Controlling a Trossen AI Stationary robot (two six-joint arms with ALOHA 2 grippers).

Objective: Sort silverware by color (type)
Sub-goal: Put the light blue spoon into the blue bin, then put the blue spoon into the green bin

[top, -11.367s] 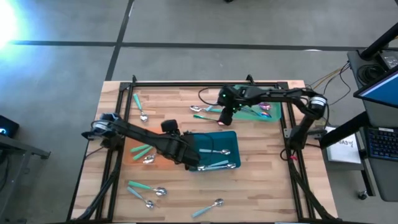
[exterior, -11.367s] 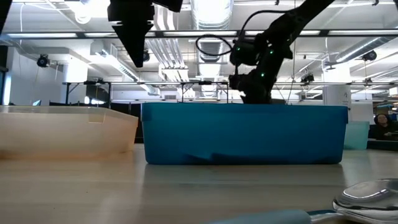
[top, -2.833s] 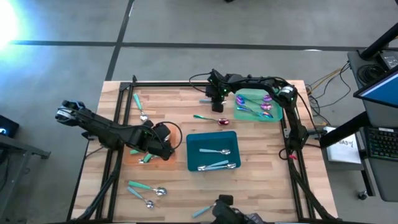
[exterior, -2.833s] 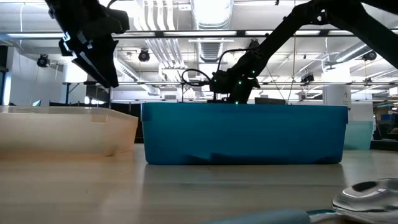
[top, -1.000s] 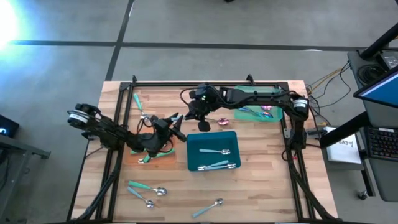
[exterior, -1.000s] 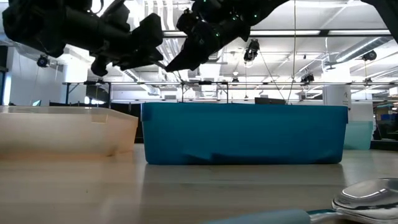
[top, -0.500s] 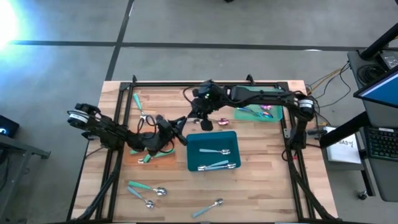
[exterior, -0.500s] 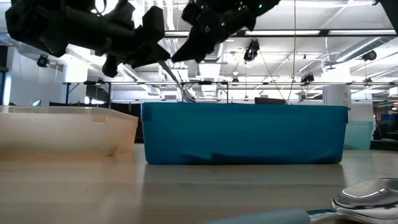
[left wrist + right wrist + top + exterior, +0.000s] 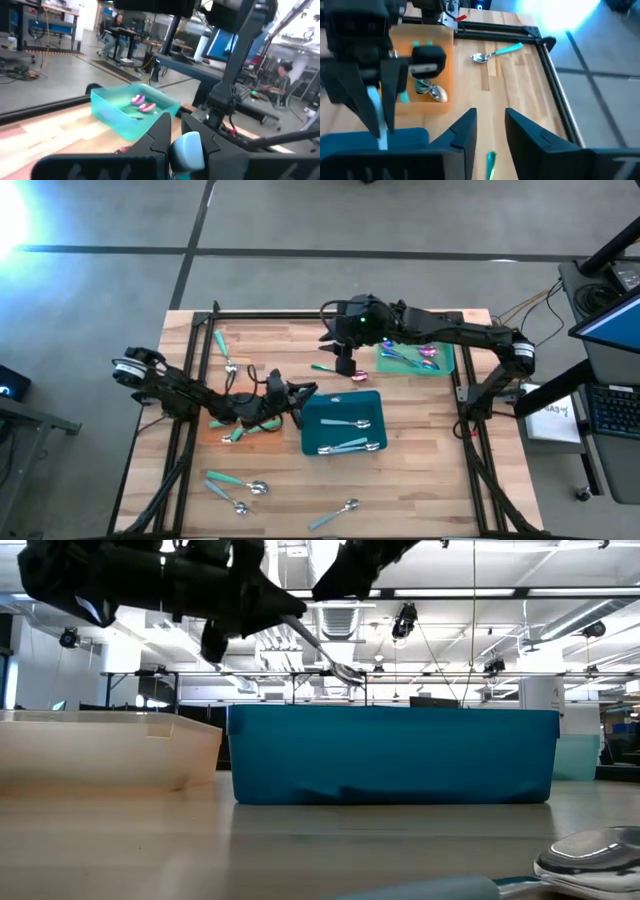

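Note:
My left gripper (image 9: 300, 393) is level above the left edge of the blue tray (image 9: 372, 402), shut on a teal-handled piece of silverware (image 9: 322, 653). Its silver head (image 9: 344, 670) sticks out over the tray. My right gripper (image 9: 345, 366) hangs open and empty, high above the table between the blue tray and the green tray (image 9: 443, 360). Below it a green-handled spoon (image 9: 325, 367) with a purple-pink head lies on the wood. Three teal-handled pieces (image 9: 345, 423) lie in the blue tray, purple ones (image 9: 420, 355) in the green tray, and others (image 9: 235, 432) in the orange tray (image 9: 213, 420). My left gripper pinches the piece's teal handle (image 9: 186, 150) between its two fingers. The fingers come level from the table's left. The piece runs on past the fingertips, slanting down, with its head lifted clear above the blue tray.
Loose teal-handled silverware lies on the wood at the far left (image 9: 222, 350), near left (image 9: 237, 486) and near middle (image 9: 336, 515). A black frame rail (image 9: 330, 314) runs round the table. In the low view a spoon head (image 9: 590, 850) lies close in front.
The piece was held between both grippers; now it sticks out of my left gripper alone. My right gripper has let it go and risen, drawing back toward the far right. My left gripper has turned at the wrist and edged right, over the blue tray's left edge.

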